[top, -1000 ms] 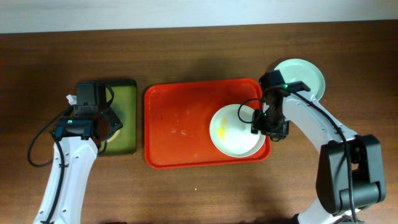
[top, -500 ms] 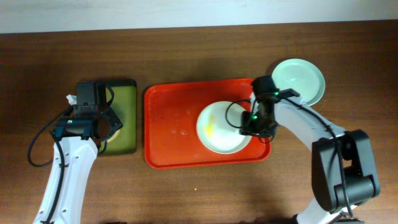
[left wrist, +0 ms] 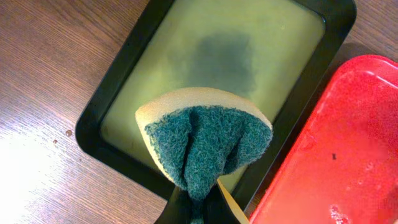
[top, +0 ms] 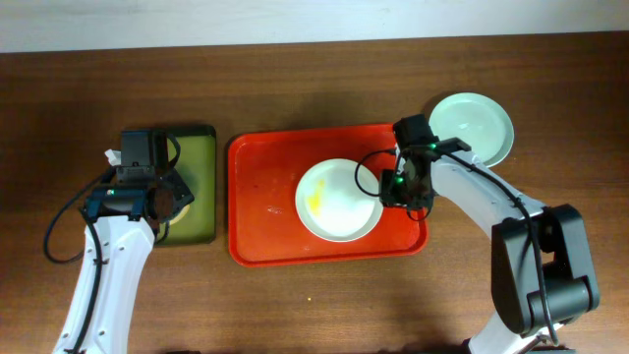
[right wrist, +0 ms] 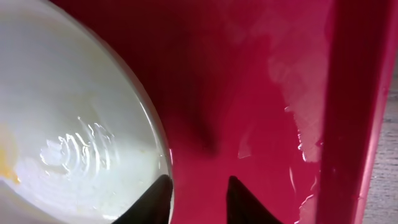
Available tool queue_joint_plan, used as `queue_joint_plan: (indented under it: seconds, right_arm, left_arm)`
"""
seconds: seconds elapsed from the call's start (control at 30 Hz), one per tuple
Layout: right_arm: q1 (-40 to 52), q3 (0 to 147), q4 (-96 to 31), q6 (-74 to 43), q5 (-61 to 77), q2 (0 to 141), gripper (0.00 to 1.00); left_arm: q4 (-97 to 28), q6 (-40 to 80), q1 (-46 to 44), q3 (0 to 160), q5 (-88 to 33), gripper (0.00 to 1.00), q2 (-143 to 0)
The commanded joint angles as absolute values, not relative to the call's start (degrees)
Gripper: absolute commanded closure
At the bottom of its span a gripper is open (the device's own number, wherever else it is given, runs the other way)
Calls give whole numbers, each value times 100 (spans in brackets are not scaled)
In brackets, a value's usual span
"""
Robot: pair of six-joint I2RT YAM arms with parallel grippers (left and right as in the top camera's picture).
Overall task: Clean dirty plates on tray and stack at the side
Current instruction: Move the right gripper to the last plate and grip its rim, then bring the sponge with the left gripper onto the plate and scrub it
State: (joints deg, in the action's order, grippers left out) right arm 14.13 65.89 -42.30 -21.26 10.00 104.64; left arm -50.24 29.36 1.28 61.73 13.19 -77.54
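Observation:
A white plate [top: 334,202] with a yellow smear lies in the middle of the red tray [top: 265,187]. A pale mint plate [top: 477,123] rests on the table beyond the tray's right end. I see only these two plates. My right gripper [top: 393,187] is open at the white plate's right rim. In the right wrist view one finger touches the plate [right wrist: 68,124] and the other is over bare tray [right wrist: 249,93], with the gripper [right wrist: 199,199] straddling red surface. My left gripper [left wrist: 199,211] is shut on a green-and-yellow sponge [left wrist: 205,140] above the dark tray [left wrist: 112,87].
The dark green-black tray [top: 201,177] holds yellowish liquid and sits left of the red tray, close to its edge [left wrist: 348,143]. The red tray's surface looks wet near its right rim. Brown wooden table surrounds both trays.
The white plate has slid left across the red tray, from its right end to the middle, with my right gripper following at its rim. The left arm has not moved.

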Motion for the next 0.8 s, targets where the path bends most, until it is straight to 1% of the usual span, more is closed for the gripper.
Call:
queue_joint_plan:
  seconds: [0.0,0.2,0.3,0.43,0.47,0.53,0.6,0.77]
  right_arm:
    - [1553,6687,-4101,-2307,1149,10551,70]
    - [1743,6630,-4060,-2932,930,10560,69]
    - [1741,6519,-3861,-2950,869,10626,69]
    - [1741,6438,-3627,-2969,873,10840,70]
    - [1741,6438,-3564,-2965,875,10921,71]
    - [1741,6438,-3509,-2915,875,10997,85]
    - [1741,6438,-3474,-2851,878,11000,96]
    - [1780,6438,-3181,-2224,1503,11000,96]
  left_arm:
    - [-4995,2860,150,6198,1063,100,-7789]
    - [-5000,2858,150,6198,1000,100,-7789]
    - [-4995,2860,150,6198,919,100,-7789]
    - [-4993,2834,123,6198,499,100,-7789]
    - [-4978,2744,84,6198,478,100,-7789]
    - [-4965,2602,-64,6198,469,100,-7789]
    - [-4958,2602,-235,6198,469,100,-7789]
    - [-4895,2602,-711,6195,397,100,-7800]
